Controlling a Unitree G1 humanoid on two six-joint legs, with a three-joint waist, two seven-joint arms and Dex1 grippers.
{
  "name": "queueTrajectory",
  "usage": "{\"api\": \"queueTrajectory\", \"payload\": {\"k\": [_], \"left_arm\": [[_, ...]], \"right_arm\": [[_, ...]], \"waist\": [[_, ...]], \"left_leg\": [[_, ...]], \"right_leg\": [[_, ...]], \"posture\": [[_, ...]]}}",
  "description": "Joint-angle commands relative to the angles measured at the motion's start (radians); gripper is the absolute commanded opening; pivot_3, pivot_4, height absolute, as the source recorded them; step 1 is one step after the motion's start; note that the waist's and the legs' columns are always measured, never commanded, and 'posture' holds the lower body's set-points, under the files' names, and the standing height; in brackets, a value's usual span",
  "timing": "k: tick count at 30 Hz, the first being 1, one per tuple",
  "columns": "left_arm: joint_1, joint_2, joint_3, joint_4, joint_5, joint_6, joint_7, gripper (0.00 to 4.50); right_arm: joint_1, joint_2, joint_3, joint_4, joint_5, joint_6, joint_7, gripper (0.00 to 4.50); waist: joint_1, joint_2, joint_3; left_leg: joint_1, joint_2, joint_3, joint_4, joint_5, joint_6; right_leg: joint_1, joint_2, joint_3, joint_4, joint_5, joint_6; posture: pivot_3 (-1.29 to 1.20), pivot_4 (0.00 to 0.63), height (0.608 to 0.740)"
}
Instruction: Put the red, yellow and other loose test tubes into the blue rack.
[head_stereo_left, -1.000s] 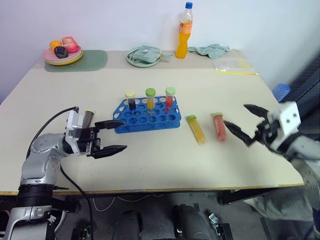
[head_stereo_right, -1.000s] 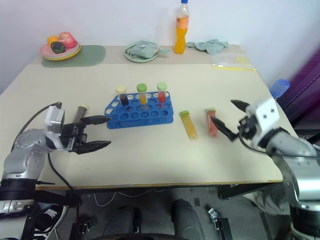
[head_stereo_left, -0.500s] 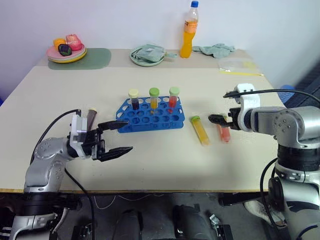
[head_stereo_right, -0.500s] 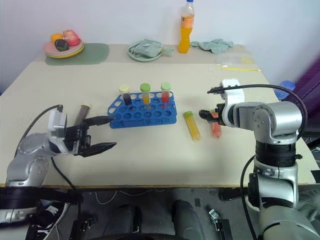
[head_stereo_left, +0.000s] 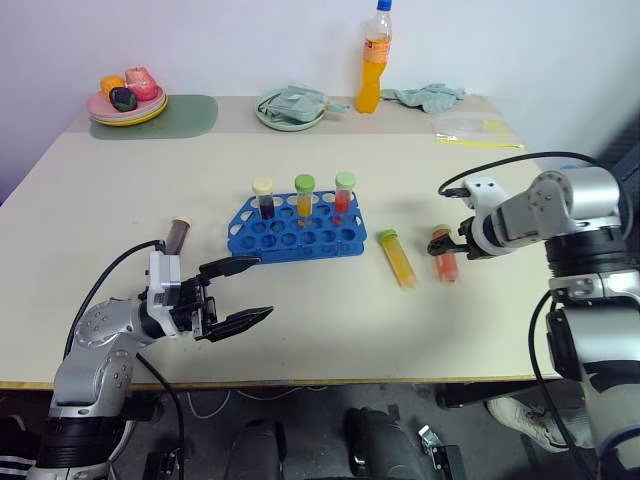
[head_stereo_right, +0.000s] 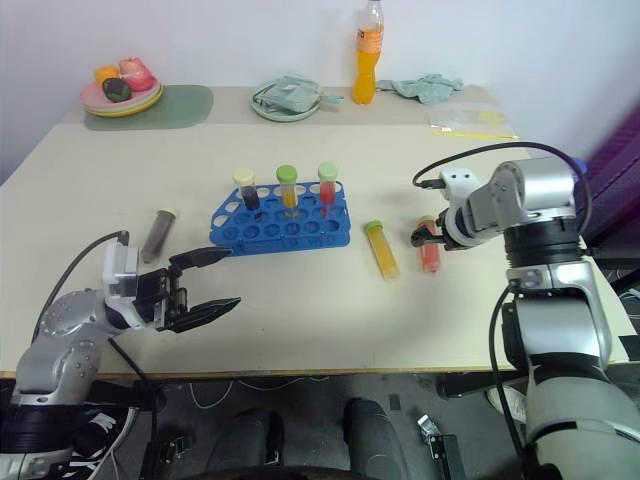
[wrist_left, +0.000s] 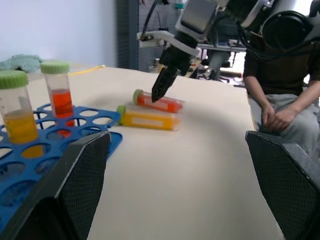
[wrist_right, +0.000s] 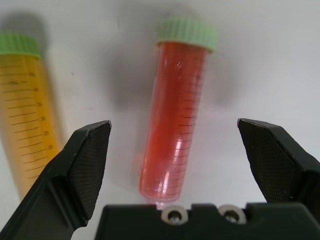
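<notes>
I'm holding my left claw (head_stereo_left: 238, 292) wide open and empty over the tabletop (head_stereo_left: 300, 330), with the brown tube (head_stereo_left: 178, 234) lying just behind it and the blue rack (head_stereo_left: 295, 233) ahead. I'm hovering my right claw (head_stereo_right: 428, 235), jaws spread, over the red tube (wrist_right: 175, 115), the yellow tube (head_stereo_left: 397, 260) lying alongside. I'm judging the fingers should straddle the tube's middle evenly before closing.

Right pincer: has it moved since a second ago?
Yes. The right pincer sank and turned, and now points down over the red tube, open.
</notes>
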Motion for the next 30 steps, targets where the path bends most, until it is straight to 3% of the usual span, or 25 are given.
{"api": "queueTrajectory", "payload": {"k": [1, 6, 7, 9, 13, 15, 19, 23, 25, 28, 30], "left_arm": [[0.027, 0.000, 0.025, -0.055, -0.015, -0.018, 0.024, 4.44], [0.064, 0.003, 0.031, -0.080, -0.010, -0.030, 0.045, 4.44], [0.072, 0.005, 0.036, -0.085, -0.013, -0.031, 0.047, 4.49], [0.082, 0.007, 0.040, -0.097, -0.018, -0.028, 0.057, 4.50], [0.090, 0.013, 0.049, -0.098, -0.022, -0.028, 0.060, 4.50], [0.086, 0.013, 0.047, -0.096, -0.020, -0.027, 0.062, 4.50], [0.058, 0.019, 0.046, -0.072, -0.019, -0.024, 0.055, 4.50], [0.019, 0.024, 0.041, -0.040, -0.016, -0.022, 0.039, 4.50], [-0.001, 0.028, 0.042, -0.022, -0.017, -0.021, 0.031, 4.50], [-0.020, 0.035, 0.045, 0.002, -0.020, -0.021, 0.018, 4.50], [-0.046, 0.038, 0.042, 0.023, -0.021, -0.015, 0.012, 4.50]], "right_arm": [[-0.033, 0.028, -0.027, 0.042, -0.076, -0.001, -0.001, 4.50], [-0.060, 0.062, -0.020, 0.127, -0.148, -0.073, 0.027, 4.50], [-0.062, 0.070, -0.018, 0.142, -0.161, -0.085, 0.032, 4.24], [-0.062, 0.072, -0.011, 0.169, -0.185, -0.110, 0.049, 3.59], [-0.064, 0.078, -0.013, 0.204, -0.229, -0.149, 0.069, 1.54], [-0.071, 0.080, -0.020, 0.217, -0.243, -0.158, 0.080, 0.77], [-0.071, 0.073, -0.079, 0.150, -0.237, -0.198, 0.107, 0.74], [0.054, 0.028, -0.139, -0.170, -0.173, -0.396, 0.246, 0.74], [0.163, 0.048, -0.233, -0.360, -0.133, -0.494, 0.263, 0.74], [0.282, 0.105, -0.322, -0.556, -0.117, -0.551, 0.209, 0.74], [0.400, 0.241, -0.389, -0.759, -0.076, -0.686, 0.156, 0.74]], "waist": [[0.000, 0.001, 0.000], [0.001, 0.001, 0.000], [0.000, 0.001, 0.000], [0.001, 0.001, 0.000], [0.000, 0.001, -0.001], [0.001, 0.001, -0.001], [0.001, 0.002, -0.001], [0.003, 0.002, 0.000], [0.005, 0.002, -0.001], [0.007, 0.002, -0.001], [0.005, 0.001, -0.001]], "left_leg": [[0.000, 0.000, 0.000, 0.000, 0.000, 0.000], [0.000, 0.000, 0.000, 0.000, 0.000, 0.000], [0.000, 0.000, 0.000, 0.000, 0.000, 0.000], [0.000, 0.000, 0.000, 0.000, 0.000, 0.000], [0.000, 0.000, 0.000, 0.000, 0.000, 0.000], [0.000, 0.000, 0.000, 0.000, 0.000, 0.000], [0.000, 0.000, 0.000, 0.000, 0.000, 0.000], [0.000, 0.000, -0.001, -0.001, 0.000, 0.000], [0.000, 0.000, -0.001, -0.002, 0.000, 0.000], [0.000, 0.000, -0.002, -0.002, 0.000, 0.000], [0.000, 0.000, -0.002, -0.001, 0.000, 0.000]], "right_leg": [[0.000, 0.000, 0.000, 0.000, 0.000, 0.000], [0.000, 0.000, 0.000, 0.000, 0.000, 0.000], [0.000, 0.000, 0.000, 0.000, 0.000, 0.000], [0.000, 0.000, 0.000, 0.000, 0.000, 0.000], [0.000, 0.000, 0.000, 0.000, 0.000, 0.000], [0.000, 0.000, 0.000, 0.000, 0.000, 0.000], [0.000, 0.000, 0.000, 0.000, 0.000, 0.000], [0.000, 0.000, -0.001, 0.000, 0.001, 0.003], [0.000, 0.001, -0.001, -0.001, 0.002, 0.003], [0.001, 0.001, -0.002, -0.001, 0.002, 0.004], [0.001, 0.001, -0.002, 0.000, 0.002, 0.004]], "posture": [[0.00, 0.150, 0.740], [0.00, 0.150, 0.740], [0.00, 0.150, 0.740], [0.00, 0.150, 0.740], [0.00, 0.150, 0.740], [0.00, 0.150, 0.740], [0.00, 0.150, 0.740], [0.00, 0.150, 0.740], [0.00, 0.150, 0.740], [0.00, 0.150, 0.740], [0.00, 0.150, 0.740]]}}
